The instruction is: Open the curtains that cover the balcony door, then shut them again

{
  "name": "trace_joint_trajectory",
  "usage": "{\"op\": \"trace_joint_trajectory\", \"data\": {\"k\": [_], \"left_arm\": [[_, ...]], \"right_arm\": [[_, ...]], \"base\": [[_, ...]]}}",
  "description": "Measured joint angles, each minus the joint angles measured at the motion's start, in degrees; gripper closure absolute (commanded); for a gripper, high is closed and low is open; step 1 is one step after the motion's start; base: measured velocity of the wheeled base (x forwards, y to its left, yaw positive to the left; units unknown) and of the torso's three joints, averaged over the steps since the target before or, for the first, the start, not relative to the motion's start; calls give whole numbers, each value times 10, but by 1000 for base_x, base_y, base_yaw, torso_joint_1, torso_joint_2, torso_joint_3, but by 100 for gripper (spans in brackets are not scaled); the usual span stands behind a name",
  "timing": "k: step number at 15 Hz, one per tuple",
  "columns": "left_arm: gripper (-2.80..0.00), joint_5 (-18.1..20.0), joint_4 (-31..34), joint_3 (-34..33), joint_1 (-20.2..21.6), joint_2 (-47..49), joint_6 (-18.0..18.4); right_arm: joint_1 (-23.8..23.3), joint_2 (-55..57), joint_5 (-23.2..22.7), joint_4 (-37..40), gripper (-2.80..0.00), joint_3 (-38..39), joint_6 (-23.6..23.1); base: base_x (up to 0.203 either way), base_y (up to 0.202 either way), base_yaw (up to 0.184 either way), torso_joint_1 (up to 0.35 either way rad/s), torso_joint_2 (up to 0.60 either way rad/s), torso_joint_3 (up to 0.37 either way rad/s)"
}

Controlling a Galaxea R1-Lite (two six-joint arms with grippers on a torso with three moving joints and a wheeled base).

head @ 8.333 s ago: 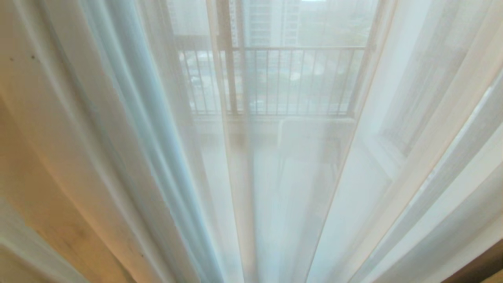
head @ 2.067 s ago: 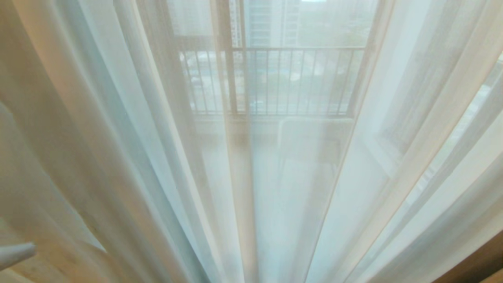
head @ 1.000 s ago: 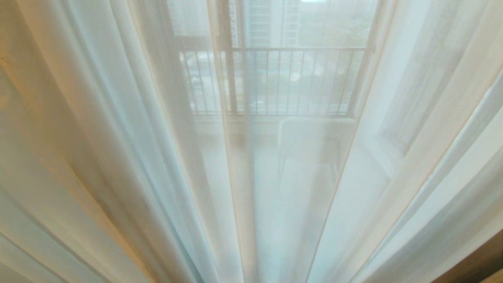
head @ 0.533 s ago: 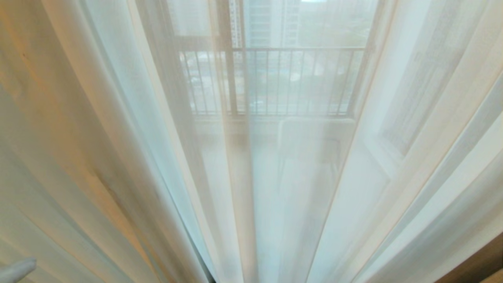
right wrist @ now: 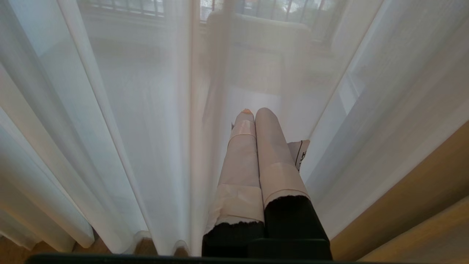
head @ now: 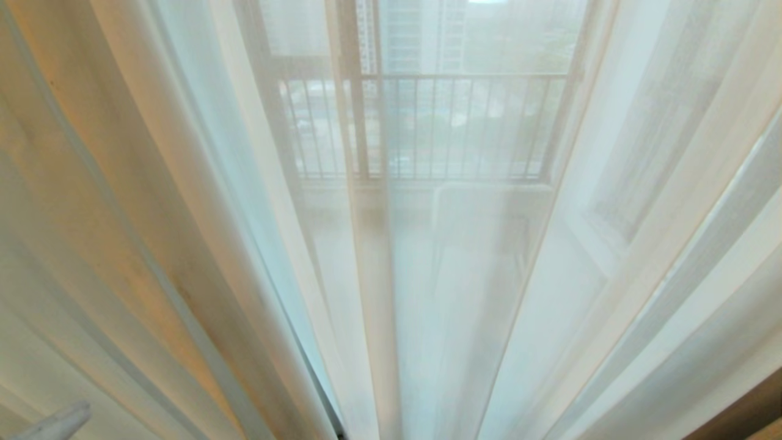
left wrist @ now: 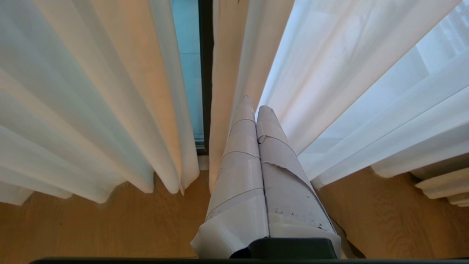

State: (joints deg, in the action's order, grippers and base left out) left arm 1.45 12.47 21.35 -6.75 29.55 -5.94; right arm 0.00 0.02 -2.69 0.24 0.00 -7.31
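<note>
Jaws clenched empty on our left gripper (left wrist: 256, 106) and right gripper (right wrist: 255, 110); curtains (left wrist: 293, 73) may slip off unpinched.

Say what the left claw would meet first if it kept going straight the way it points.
Probably the curtains: the shut left claw aims at the hemmed panel edge just beside the narrow gap where the balcony door frame shows. Depth is unclear, so it may already brush the fabric.
</note>
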Motion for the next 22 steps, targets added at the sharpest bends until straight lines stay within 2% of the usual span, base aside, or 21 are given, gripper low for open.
{"op": "trace_joint_trajectory", "data": {"k": [3,6,14,18,22], "left_arm": [[0,1,-16,-32,5,-33,5],[0,-4,-73,-79,19,-63,19],[0,-4,-92,-135,62,-155,35],[0,-28,-145,-164,77,-187,33],[0,-33,-120,-187,73,-258,51]], "right_arm": [[0,0,0,0,0,0,0],[0,0,0,0,0,0,0],[1,0,0,0,0,0,0],[1,0,0,0,0,0,0],[1,0,0,0,0,0,0]], "base": [[0,0,0,0,0,0],[0,0,0,0,0,0],[0,0,0,0,0,0],[0,0,0,0,0,0],[0,0,0,0,0,0]]}}
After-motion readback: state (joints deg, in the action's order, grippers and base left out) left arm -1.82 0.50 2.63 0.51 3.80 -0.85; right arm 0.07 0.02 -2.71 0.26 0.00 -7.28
